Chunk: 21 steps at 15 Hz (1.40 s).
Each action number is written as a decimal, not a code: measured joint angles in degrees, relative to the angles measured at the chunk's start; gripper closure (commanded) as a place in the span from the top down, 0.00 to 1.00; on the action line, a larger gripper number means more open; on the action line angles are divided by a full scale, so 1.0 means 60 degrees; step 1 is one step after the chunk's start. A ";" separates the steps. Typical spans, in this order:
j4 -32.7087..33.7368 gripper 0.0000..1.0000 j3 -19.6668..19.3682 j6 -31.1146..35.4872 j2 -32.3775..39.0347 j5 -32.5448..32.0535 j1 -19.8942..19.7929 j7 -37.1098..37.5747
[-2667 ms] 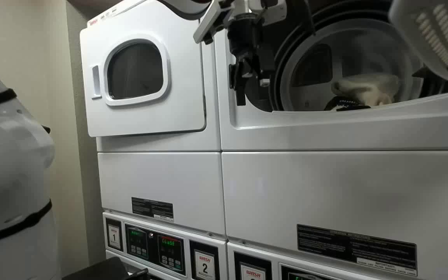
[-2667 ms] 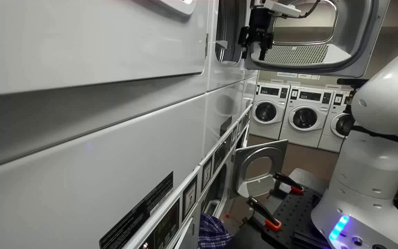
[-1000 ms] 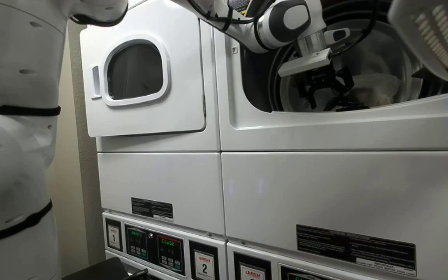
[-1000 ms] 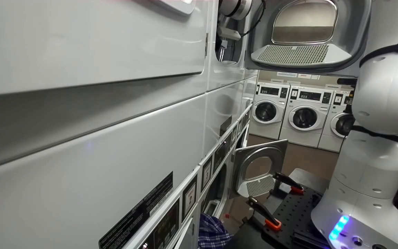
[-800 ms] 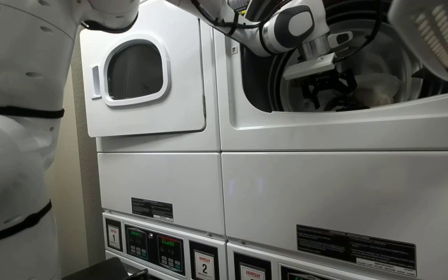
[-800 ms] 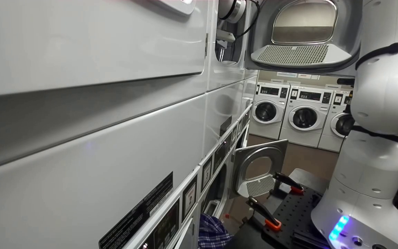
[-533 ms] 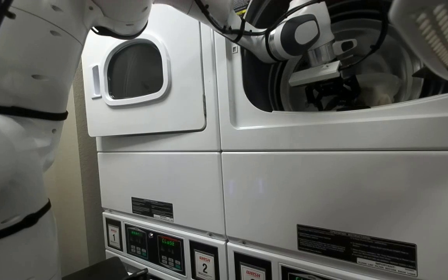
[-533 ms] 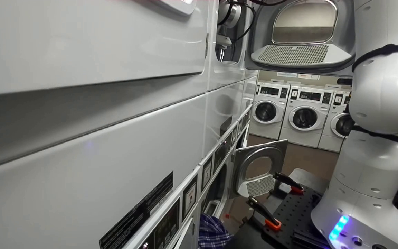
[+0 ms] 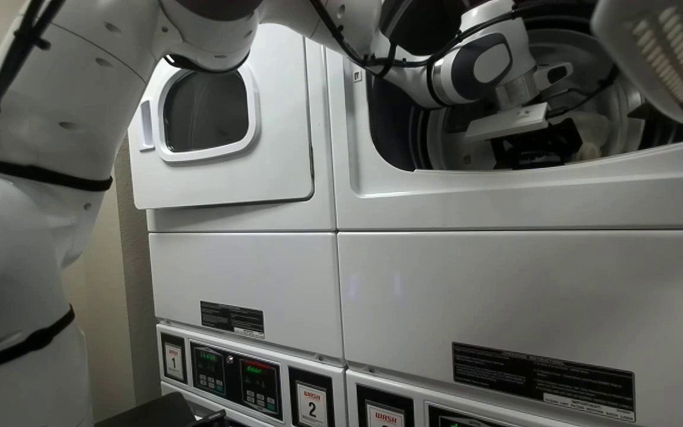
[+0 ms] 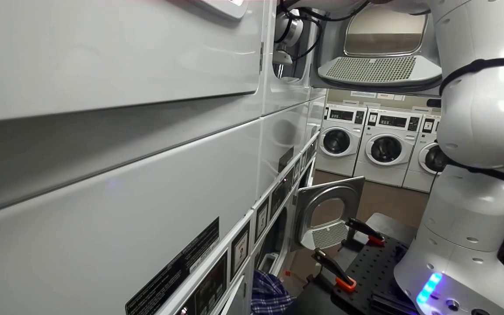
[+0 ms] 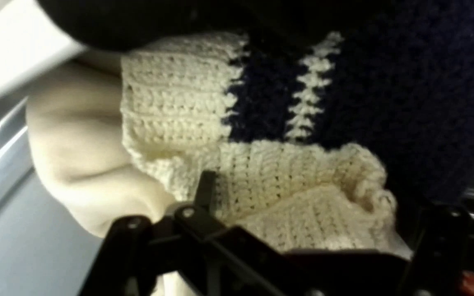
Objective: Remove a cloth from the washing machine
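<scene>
A knitted cream and navy cloth (image 11: 278, 107) lies folded in the drum of the open upper machine (image 9: 531, 198) and fills much of the wrist view. A smooth beige cloth (image 11: 84, 139) lies beside it; pale fabric (image 9: 591, 129) also shows in an exterior view. My gripper (image 11: 313, 191) is inside the drum with its fingers spread over the knitted cloth. The left finger is over the cream part; the right finger is hard to see against the dark navy. In an exterior view the gripper (image 9: 536, 148) is low in the drum and its fingertips are hidden.
The upper door (image 10: 376, 70) stands open beside the arm and also shows in an exterior view (image 9: 667, 56). A lower door (image 10: 330, 214) is open too. A blue plaid cloth (image 10: 269, 293) hangs by a lower machine. Clamps (image 10: 335, 269) sit on the robot's black table (image 10: 365, 267).
My gripper was outside at the opening's edge; it has entered the drum and moved deeper and lower, to the cloths. The arm has leaned toward the machine. The cloths show no clear shift.
</scene>
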 measured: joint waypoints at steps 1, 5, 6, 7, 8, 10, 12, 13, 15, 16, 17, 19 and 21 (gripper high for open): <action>0.0103 0.65 0.0067 0.0049 0.0071 0.0002 -0.0073 0.0000; 0.0176 0.35 0.0208 0.0262 0.0193 0.0002 -0.0239 0.0000; 0.0174 0.27 0.0223 0.0340 0.0208 0.0002 -0.0265 0.0000; 0.0171 0.20 0.0238 0.0409 0.0217 0.0002 -0.0293 0.0000; 0.0166 0.12 0.0255 0.0466 0.0222 0.0002 -0.0323 0.0000; 0.0157 0.05 0.0268 0.0545 0.0222 0.0002 -0.0358 0.0000; 0.0142 0.07 0.0272 0.0637 0.0222 0.0002 -0.0379 0.0002; 0.0130 0.07 0.0277 0.0685 0.0222 0.0008 -0.0392 0.0003; 0.0100 0.07 0.0289 0.0748 0.0206 0.0017 -0.0428 0.0023; 0.0085 0.07 0.0289 0.0750 0.0184 0.0017 -0.0445 0.0062; 0.0073 0.07 0.0255 0.0749 0.0156 -0.0011 -0.0447 0.0156; 0.0017 0.07 0.0139 0.0669 0.0029 -0.0090 -0.0443 0.0433; -0.0095 0.07 0.0014 0.0414 -0.0234 -0.0125 -0.0443 0.0631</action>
